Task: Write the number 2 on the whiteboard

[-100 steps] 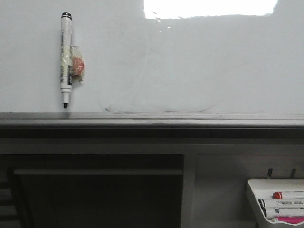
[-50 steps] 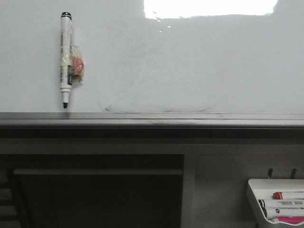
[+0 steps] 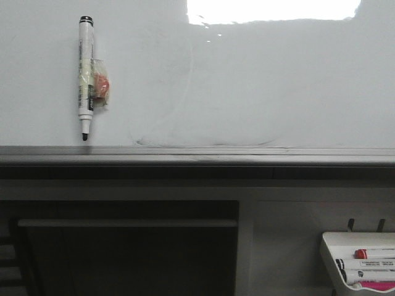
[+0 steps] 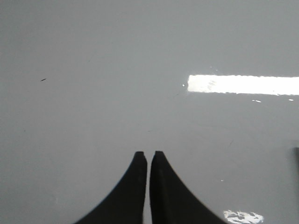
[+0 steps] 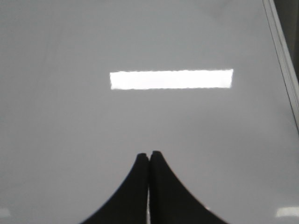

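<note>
Nothing is written yet: the glossy white whiteboard (image 3: 278,80) shows only faint smudges, the black-tipped marker (image 3: 86,77) lies untouched, and both the left gripper (image 4: 146,156) and right gripper (image 5: 149,156) are closed and empty.

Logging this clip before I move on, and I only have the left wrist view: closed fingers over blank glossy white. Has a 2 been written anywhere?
Observer: No digit shows. In the front view the whiteboard carries only faint grey erased smudges above its lower rail.
Operator: Is a marker in either gripper?
Observer: No. The right gripper is shut with nothing between its fingers, like the left gripper.
Operator: Then where is the marker?
Observer: A black-tipped marker sits on the board's left part, tip down, uncapped, with a taped bundle beside its barrel.
Operator: Any spares?
Observer: Yes, a white tray at lower right holds more markers.
</note>
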Robot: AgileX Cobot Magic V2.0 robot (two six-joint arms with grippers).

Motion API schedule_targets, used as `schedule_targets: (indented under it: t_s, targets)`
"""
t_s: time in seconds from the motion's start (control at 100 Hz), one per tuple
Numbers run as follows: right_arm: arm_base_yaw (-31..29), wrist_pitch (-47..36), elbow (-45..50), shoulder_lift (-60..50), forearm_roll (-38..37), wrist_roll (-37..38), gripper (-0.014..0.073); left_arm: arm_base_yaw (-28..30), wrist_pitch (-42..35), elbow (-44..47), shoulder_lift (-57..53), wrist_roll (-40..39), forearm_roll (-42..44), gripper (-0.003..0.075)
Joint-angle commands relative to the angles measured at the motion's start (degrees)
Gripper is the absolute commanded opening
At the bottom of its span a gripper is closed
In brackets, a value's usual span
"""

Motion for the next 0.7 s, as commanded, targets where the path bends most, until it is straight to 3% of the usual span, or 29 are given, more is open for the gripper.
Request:
schedule_targets:
  t_s: [0.0,0.15,0.22,0.39,0.61,0.69]
  targets:
    - [-0.3,-3.8,0.2,-1.4,2.9,3.4,-0.006,0.4,-5.0,1.5,-1.5,-0.5,-0.6,-0.002]
    - [-0.3,16.3,-6.5,-0.5,4.8,4.3,-0.006,0.4,-5.3,0.6,-1.4,-0.5,-2.9,-0.002]
    - [-0.3,18.6,-9.8,0.8,4.8,4.3,-0.006,0.5,-3.5,-1.6,-0.3,-0.5,-2.9,-0.002]
    - [-0.3,26.7,-18.9,5.5,4.8,4.2,-0.006,0.5,11.8,-13.2,8.7,-0.5,-2.6,-0.002]
    - [-0.3,33.1,-24.5,9.4,4.8,4.2,-0.006,0.5,17.2,-21.3,19.3,-0.5,-3.1,-0.0016]
    - [-0.3,33.5,-24.3,9.4,4.8,4.2,-0.006,-0.8,16.6,-21.9,21.9,-0.5,-6.7,0.0047]
